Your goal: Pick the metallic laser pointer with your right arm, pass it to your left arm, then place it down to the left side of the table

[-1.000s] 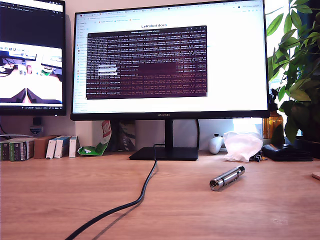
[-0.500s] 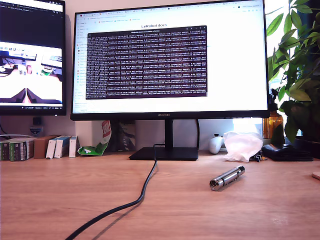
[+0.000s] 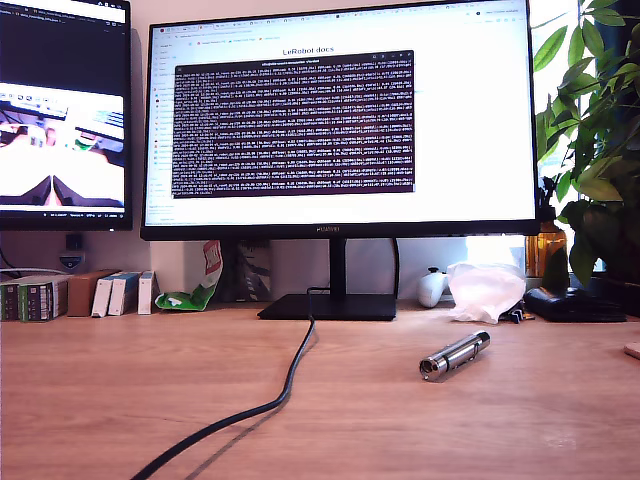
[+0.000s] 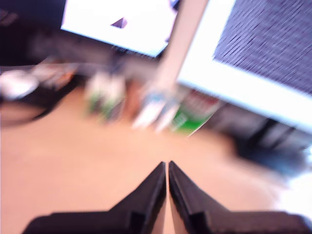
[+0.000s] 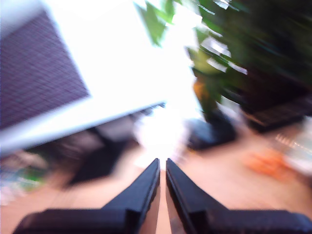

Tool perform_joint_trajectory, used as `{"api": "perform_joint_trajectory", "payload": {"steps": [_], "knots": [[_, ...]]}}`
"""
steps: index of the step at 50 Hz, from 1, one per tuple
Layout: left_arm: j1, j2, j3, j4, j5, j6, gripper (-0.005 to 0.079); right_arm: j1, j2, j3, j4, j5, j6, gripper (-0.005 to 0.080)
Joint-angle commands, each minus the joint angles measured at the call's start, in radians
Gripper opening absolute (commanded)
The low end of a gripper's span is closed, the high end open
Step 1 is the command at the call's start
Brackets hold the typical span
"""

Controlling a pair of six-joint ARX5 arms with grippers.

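The metallic laser pointer [image 3: 454, 355] lies on the table [image 3: 100, 390] toward the exterior view's right, wider end nearer the camera, just in front of a crumpled white tissue [image 3: 485, 290]. The first gripper [image 4: 167, 168] and second gripper [image 5: 162, 163] (both wrist views blurred) have their jaws pressed together, holding nothing.

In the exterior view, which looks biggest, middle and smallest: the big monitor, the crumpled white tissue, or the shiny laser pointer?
Largest to smallest as they look in the exterior view:
1. The big monitor, by far.
2. The crumpled white tissue.
3. The metallic laser pointer, though it lies nearer the camera, so it is close with the tissue.
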State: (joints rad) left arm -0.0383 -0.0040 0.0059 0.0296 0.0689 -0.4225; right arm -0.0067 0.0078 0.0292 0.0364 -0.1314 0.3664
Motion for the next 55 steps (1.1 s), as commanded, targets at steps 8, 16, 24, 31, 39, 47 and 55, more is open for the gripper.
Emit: {"api": "perform_joint_trajectory", "payload": {"steps": [8, 16, 24, 31, 39, 47, 55], "knots": [[0.003, -0.008, -0.022, 0.187, 0.154, 0.006, -0.0022, 0.0, 0.002, 0.015, 0.017, -0.195, -0.005, -0.0012], [0.003, -0.008, -0.003, 0.187, 0.262, 0.094, -0.0022, 0.0, 0.034, 0.02, 0.014, -0.324, -0.052, -0.0012], [0.003, 0.0, 0.021, 0.18, 0.336, 0.144, -0.0022, 0.0, 0.092, 0.036, 0.018, -0.369, -0.052, -0.0012], [0.003, 0.03, 0.04, 0.18, 0.397, 0.182, -0.0022, 0.0, 0.157, 0.105, 0.013, -0.365, -0.126, -0.0012], [0.003, 0.111, 0.062, 0.18, 0.459, 0.214, -0.0022, 0.0, 0.298, 0.254, -0.075, -0.364, -0.312, -0.0012], [0.003, 0.214, 0.097, 0.18, 0.478, 0.245, -0.0022, 0.0, 0.502, 0.419, -0.185, -0.368, -0.545, -0.0011], [0.003, 0.294, 0.132, 0.18, 0.476, 0.349, -0.0022, 0.0, 0.729, 0.57, -0.254, -0.413, -0.865, -0.0012]]}}
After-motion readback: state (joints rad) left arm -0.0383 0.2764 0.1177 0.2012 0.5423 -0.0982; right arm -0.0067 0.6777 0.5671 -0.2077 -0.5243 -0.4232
